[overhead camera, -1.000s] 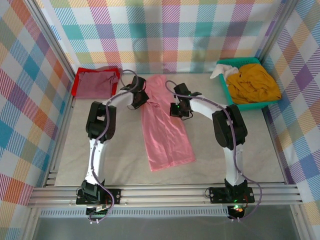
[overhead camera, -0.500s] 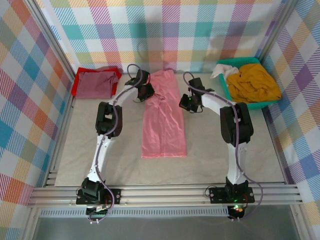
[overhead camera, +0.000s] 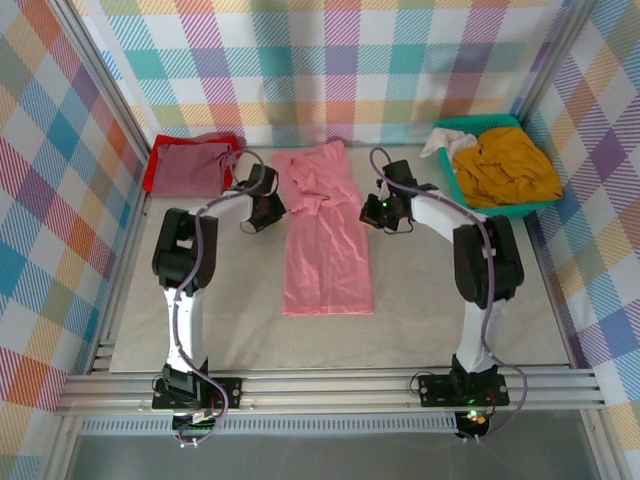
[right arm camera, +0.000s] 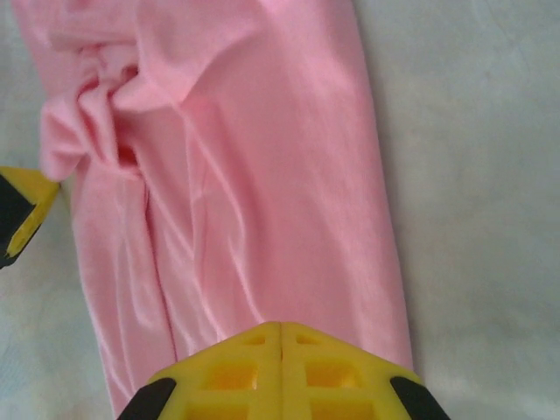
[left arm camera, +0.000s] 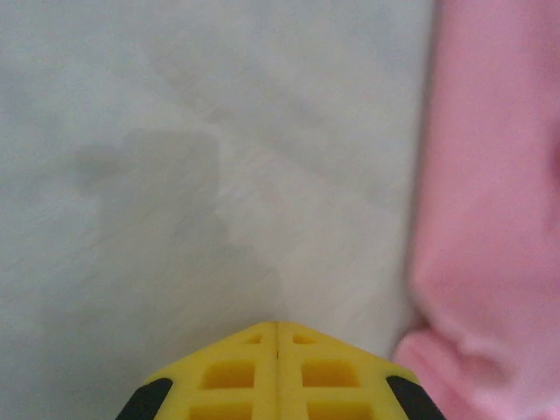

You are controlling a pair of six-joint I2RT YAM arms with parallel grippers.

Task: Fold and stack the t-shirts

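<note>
Left gripper and right gripper: both closed, holding nothing. 1 long salmon-pink soft cloth t-shirt lies flat between them, long axis near-to-far; the right gripper appears nearer its edge.

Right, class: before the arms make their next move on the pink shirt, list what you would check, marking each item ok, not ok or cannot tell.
1. Left gripper empty: shut on nothing, over bare table beside the pink shirt: ok.
2. Right gripper empty: shut on nothing: ok.
3. Jaws open for a grasp: both shut: not ok.
4. Pink shirt smooth: far end bunched: not ok.
5. Stack in place: maroon shirt on the red shirt, far left: ok.
6. Yellow shirt in the basket: ok.
</note>
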